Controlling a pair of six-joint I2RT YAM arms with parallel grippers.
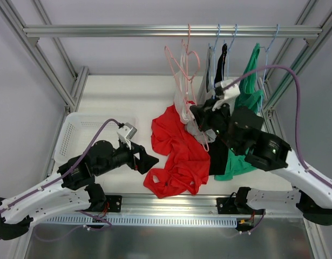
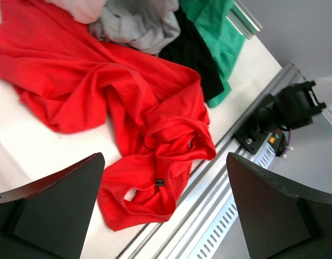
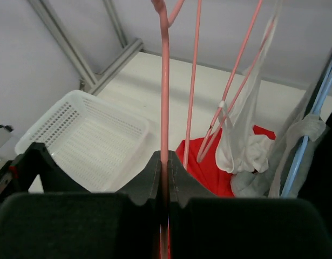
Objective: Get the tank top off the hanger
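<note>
A red tank top (image 1: 176, 154) lies crumpled on the white table, free of any hanger; it also shows in the left wrist view (image 2: 128, 102). My left gripper (image 1: 149, 162) is open and empty just above its near end, fingers (image 2: 58, 208) wide apart. My right gripper (image 1: 201, 116) is shut on the bar of a pink hanger (image 3: 164, 81), which hangs from the top rail (image 1: 155, 31). A white tank top (image 3: 238, 135) hangs by one strap from a second pink hanger (image 3: 230, 91) beside it. Its lower part bunches over the red top.
A white perforated basket (image 1: 74, 135) stands at the left, also in the right wrist view (image 3: 95, 140). Blue hangers at the right carry grey, black (image 1: 222, 65) and green (image 1: 246, 97) garments that drape onto the table. The right arm's base (image 2: 284, 110) sits at the near rail.
</note>
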